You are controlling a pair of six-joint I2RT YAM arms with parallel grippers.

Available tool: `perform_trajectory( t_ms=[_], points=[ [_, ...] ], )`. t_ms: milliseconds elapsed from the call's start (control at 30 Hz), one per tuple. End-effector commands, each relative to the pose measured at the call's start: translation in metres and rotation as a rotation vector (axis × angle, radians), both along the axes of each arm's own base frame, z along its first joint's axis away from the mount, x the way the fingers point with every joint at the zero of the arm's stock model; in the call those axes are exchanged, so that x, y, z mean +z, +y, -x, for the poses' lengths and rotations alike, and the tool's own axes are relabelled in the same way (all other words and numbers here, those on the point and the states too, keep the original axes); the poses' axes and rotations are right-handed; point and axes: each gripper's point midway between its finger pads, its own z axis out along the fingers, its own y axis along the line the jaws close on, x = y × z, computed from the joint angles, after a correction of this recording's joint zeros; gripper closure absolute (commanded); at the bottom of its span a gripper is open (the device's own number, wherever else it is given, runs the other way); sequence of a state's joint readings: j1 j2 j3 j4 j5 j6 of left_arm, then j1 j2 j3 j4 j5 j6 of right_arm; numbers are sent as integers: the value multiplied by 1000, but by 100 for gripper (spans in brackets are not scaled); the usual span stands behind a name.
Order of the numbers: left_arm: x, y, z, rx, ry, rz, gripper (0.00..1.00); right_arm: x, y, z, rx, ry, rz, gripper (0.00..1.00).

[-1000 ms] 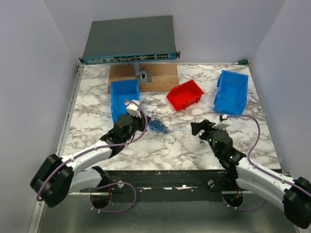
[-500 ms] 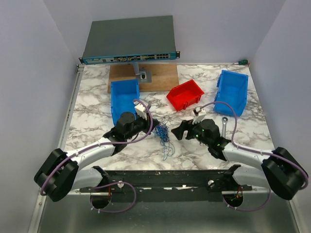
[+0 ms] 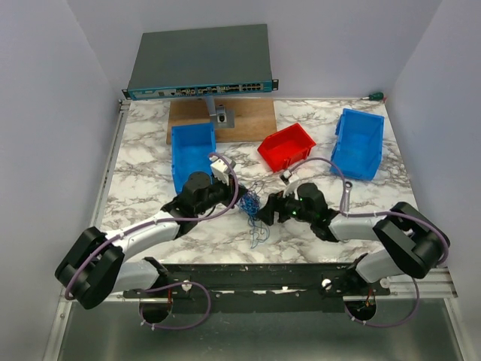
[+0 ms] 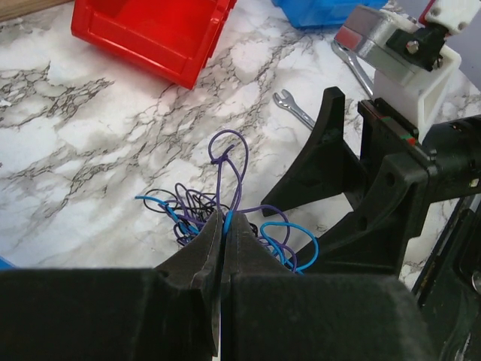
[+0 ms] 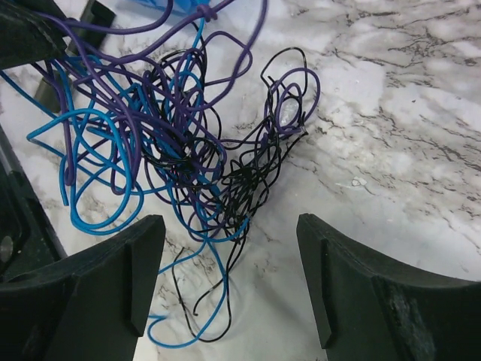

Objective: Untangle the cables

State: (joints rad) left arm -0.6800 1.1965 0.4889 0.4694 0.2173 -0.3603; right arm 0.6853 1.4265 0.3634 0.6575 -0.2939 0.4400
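Pinching several purple and blue strands, your left gripper [image 4: 224,227] shows its jaws pressed tight together at the bottom centre of the left wrist view. The cables [image 4: 225,197] rise from the tips in thin purple, blue and black loops above the marble counter [image 4: 90,143].

Your right gripper [image 5: 229,278] faces the same tangle with its jaws spread wide. One finger sits at the lower left of the right wrist view and the other at the lower right, and neither has hold of anything. The knot fills the upper left and centre of that view (purple and blue loops to the left, a denser black snarl in the middle). Loose blue and black ends trail down onto the marble between the two fingers.

From the top camera, the bundle lies just below the centre of the frame, between the two grippers, which meet almost nose to nose over it. A red bin [image 3: 286,146] stands above the tangle near the middle of the frame. One blue bin [image 3: 192,154] is to its left and a second blue bin [image 3: 358,143] is at the upper right. A silver wrench [image 3: 346,197] lies on the counter right of centre, beside the right arm. A wooden board [image 3: 248,116] and a network switch [image 3: 199,64] occupy the top of the frame.
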Motion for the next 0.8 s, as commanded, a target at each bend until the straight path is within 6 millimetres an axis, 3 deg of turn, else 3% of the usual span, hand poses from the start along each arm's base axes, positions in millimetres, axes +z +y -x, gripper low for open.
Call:
perform_trajectory(
  t_ms=[0, 167, 200, 300, 400, 533, 633, 767],
  points=[
    [-6, 1, -13, 54, 46, -41, 100, -15, 6, -9, -27, -11, 112, 25],
    [-18, 1, -20, 81, 99, -85, 100, -27, 17, -10, -13, -13, 174, 35],
    [-20, 0, -21, 82, 116, -93, 100, -37, 20, -14, -27, -5, 235, 48],
    [-22, 2, -22, 99, 121, -105, 100, -37, 15, -19, -66, -9, 258, 76],
    [-20, 9, -25, 138, 111, -106, 100, -28, 0, -29, -165, -51, 272, 98],
    [-16, 32, -33, 271, 84, -102, 100, -10, -37, -45, -403, -96, 278, 99],
    [-16, 57, -39, 408, 77, -100, 100, 5, -85, -55, -673, -139, 287, 99],
    [-10, 96, -41, 606, 43, -64, 100, 24, -150, -53, -1027, -180, 240, 99]
  ],
)
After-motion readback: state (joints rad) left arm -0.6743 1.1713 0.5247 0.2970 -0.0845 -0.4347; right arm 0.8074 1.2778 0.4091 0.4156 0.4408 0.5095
